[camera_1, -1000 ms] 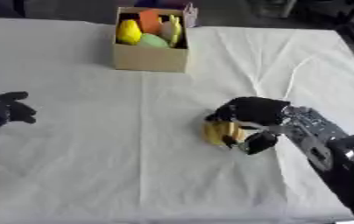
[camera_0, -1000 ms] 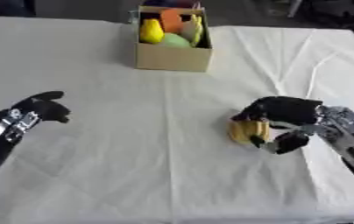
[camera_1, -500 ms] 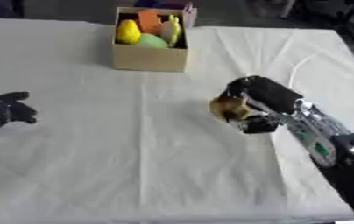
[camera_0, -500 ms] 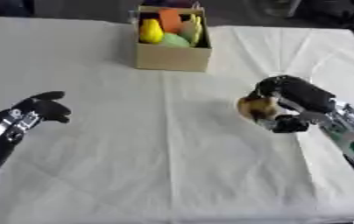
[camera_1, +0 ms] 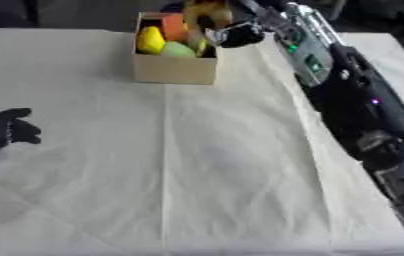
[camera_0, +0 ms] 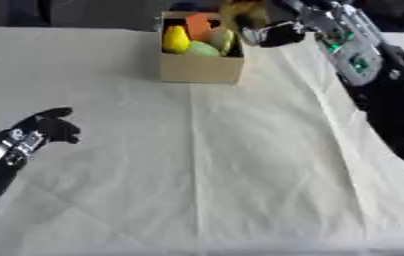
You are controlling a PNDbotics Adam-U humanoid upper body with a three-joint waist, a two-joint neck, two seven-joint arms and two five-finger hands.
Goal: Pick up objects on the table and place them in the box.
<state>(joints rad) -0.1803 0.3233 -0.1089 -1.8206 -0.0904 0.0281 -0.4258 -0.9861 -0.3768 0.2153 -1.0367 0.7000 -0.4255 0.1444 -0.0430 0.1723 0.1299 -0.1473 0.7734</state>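
Carrying a yellowish object curled in the right hand above the box at the table's far edge, left hand resting relaxed near the left edge; next, lowering and releasing inside.

Setting appears to be a lab or test station rather than a home. The surface is covered edge to edge by a creased off-white cloth. A plain cardboard box of coloured items stands near its far edge. The dim background beyond the far edge cannot be made out.
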